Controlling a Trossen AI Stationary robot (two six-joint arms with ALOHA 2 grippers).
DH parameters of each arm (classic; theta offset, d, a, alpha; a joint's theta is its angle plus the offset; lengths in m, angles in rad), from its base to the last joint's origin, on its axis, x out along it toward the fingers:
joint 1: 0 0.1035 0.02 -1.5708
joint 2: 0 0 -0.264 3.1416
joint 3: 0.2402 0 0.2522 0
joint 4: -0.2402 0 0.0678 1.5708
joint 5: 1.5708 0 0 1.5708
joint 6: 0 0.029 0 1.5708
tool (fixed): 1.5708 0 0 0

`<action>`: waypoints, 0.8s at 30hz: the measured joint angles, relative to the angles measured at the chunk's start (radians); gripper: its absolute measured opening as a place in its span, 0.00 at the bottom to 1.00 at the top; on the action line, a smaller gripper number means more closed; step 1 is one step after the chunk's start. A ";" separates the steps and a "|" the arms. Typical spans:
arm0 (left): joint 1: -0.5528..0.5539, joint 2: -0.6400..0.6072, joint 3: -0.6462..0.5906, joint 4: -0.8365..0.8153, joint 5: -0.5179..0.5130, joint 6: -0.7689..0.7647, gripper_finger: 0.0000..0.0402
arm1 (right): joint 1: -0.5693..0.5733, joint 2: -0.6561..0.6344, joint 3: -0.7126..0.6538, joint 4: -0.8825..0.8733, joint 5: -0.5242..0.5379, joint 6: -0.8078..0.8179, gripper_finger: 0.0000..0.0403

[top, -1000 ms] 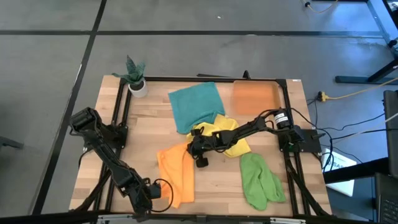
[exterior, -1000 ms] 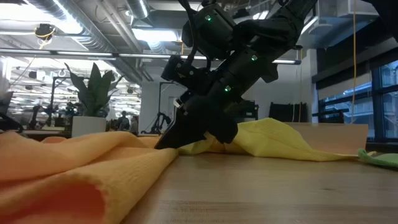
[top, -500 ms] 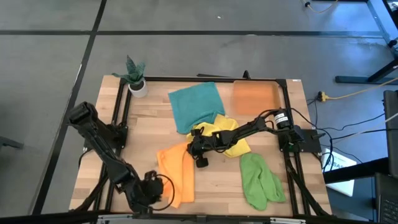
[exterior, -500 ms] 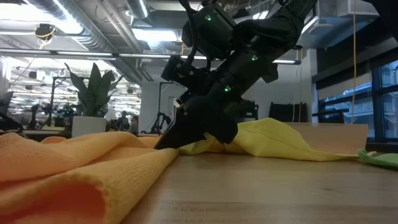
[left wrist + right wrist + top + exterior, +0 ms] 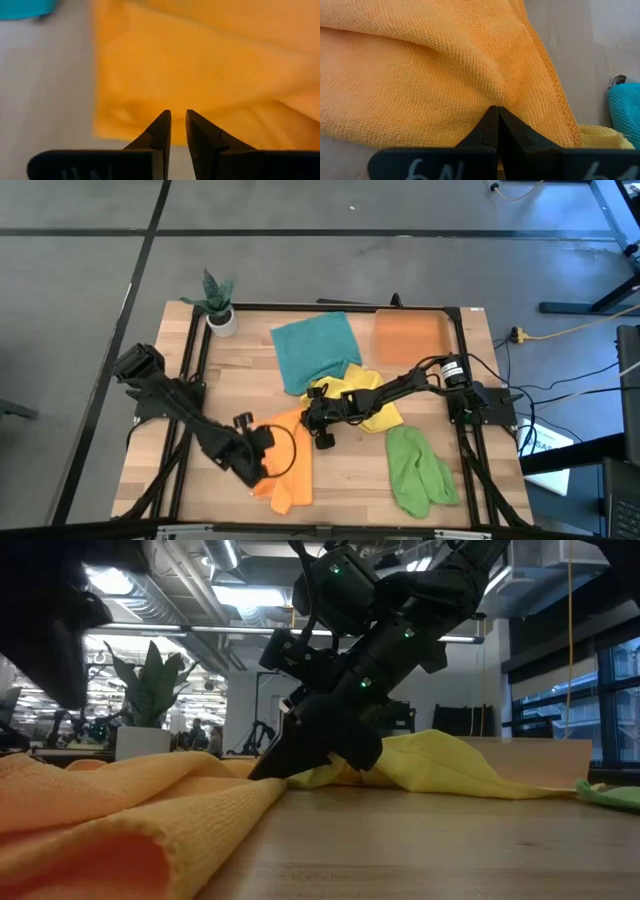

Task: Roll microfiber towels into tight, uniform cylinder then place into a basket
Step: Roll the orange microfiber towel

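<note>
My right hand (image 5: pixel 313 416) rests near the middle of the wooden bench (image 5: pixel 350 465), its fingers pressed together on the edge of the soft orange microfiber towel (image 5: pixel 285 455), where that cloth meets the crumpled yellow microfiber towel (image 5: pixel 375 412). In my right wrist view the two dark fingers (image 5: pixel 492 125) meet at a fold of orange fabric (image 5: pixel 420 75). Seen level across the bench, that hand (image 5: pixel 270 768) touches down at the seam between orange (image 5: pixel 130 810) and yellow (image 5: pixel 440 765).

My left hand (image 5: pixel 262 455) hangs over the orange towel toward the near left part of the bench. Its fingers (image 5: pixel 159 132) stand slightly apart with a narrow gap and hold nothing; the orange cloth (image 5: pixel 200 65) lies beneath them.

The teal microfiber towel (image 5: pixel 315 350) lies flat toward the far edge, its near corner touching the yellow one. The light green microfiber towel (image 5: pixel 418 468) lies bunched near the near right corner. The shallow translucent orange plastic basket (image 5: pixel 410 335) sits at the far right corner, just beside the teal towel. A small white pot with a green plant (image 5: pixel 219 305) stands at the far left corner.
</note>
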 joint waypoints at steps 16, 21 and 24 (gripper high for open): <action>0.148 0.003 -0.078 -0.028 0.088 -0.173 0.12 | 0.000 0.000 0.000 0.004 0.000 -0.004 0.01; 0.165 0.003 -0.095 -0.007 0.091 -0.204 0.12 | 0.000 0.000 0.000 0.004 0.000 -0.006 0.01; 0.164 0.001 -0.095 0.016 0.096 -0.181 0.12 | 0.000 0.000 0.000 0.004 0.000 -0.006 0.01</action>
